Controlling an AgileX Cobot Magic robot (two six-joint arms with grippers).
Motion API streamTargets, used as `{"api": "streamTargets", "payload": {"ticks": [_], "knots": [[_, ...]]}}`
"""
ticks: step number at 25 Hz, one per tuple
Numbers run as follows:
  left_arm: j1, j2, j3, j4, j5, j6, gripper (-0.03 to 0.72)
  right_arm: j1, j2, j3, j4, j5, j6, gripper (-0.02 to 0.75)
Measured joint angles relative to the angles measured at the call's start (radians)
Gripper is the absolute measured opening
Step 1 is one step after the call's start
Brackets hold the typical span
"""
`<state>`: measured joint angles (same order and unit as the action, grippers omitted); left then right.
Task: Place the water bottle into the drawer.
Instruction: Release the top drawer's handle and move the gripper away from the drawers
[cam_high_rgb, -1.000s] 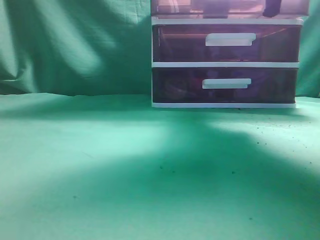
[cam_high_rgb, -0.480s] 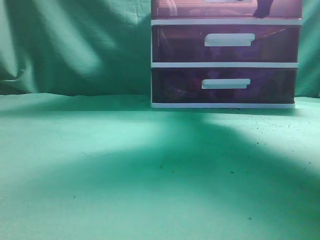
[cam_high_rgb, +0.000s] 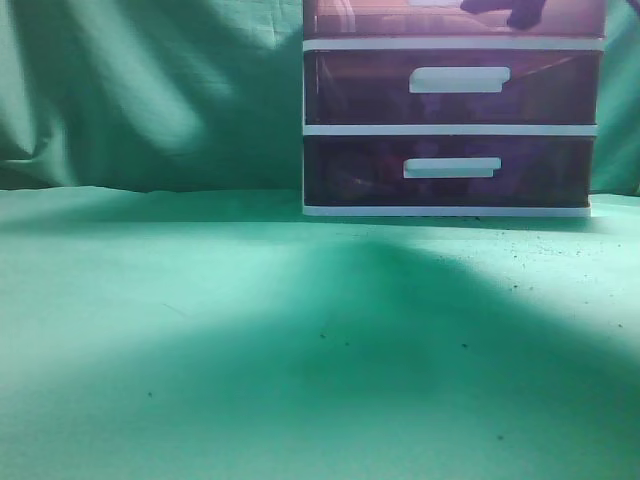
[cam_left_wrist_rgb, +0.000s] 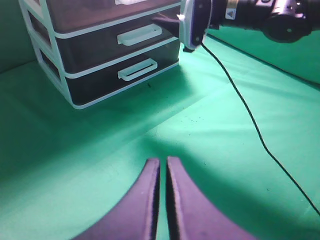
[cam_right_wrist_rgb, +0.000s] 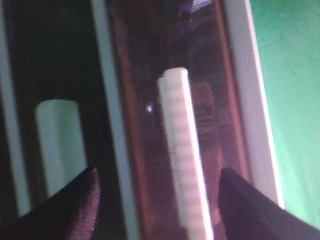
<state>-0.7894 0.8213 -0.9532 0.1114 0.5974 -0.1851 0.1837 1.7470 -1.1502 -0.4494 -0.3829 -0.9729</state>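
Observation:
The drawer (cam_high_rgb: 400, 18) is the top one of the white-framed unit; only its lower strip shows at the top edge of the exterior view, flush with the frame. In the right wrist view its dark translucent front (cam_right_wrist_rgb: 145, 75) and white bar handle (cam_right_wrist_rgb: 180, 150) fill the frame. My right gripper (cam_right_wrist_rgb: 159, 172) is open, one finger on each side of the handle, and holds nothing; it is a dark shape in the exterior view (cam_high_rgb: 510, 12). A faint bottle-like shape (cam_right_wrist_rgb: 205, 120) shows through the front; the water bottle is not clearly seen. My left gripper (cam_left_wrist_rgb: 163, 165) is shut and empty, low over the cloth.
Two lower drawers (cam_high_rgb: 450, 88) (cam_high_rgb: 450, 170) are closed. The unit (cam_left_wrist_rgb: 70, 75) stands at the back of the green cloth (cam_high_rgb: 250, 340). The right arm (cam_left_wrist_rgb: 240, 12) reaches to the unit, and its black cable (cam_left_wrist_rgb: 250, 125) trails across the cloth.
The top drawer front stood out past the frame a second ago and now sits flush. The right gripper's dark shape has shifted left along the drawer front.

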Motion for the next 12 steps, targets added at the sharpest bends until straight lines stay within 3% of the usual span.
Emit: {"api": "streamTargets", "payload": {"ticks": [7,10,12], "knots": [[0.0,-0.001,0.0,0.0,0.0,0.0,0.0,0.034,-0.113,0.097,0.01,0.007,0.115,0.48],[0.0,-0.032,0.0,0.0,-0.005,0.0,0.0,0.1,-0.223,0.106,0.09,0.065,0.272,0.344],[0.0,-0.074,0.0,0.0,-0.007,0.008,0.0,0.155,-0.312,0.106,0.134,0.159,0.4,0.208]]}}
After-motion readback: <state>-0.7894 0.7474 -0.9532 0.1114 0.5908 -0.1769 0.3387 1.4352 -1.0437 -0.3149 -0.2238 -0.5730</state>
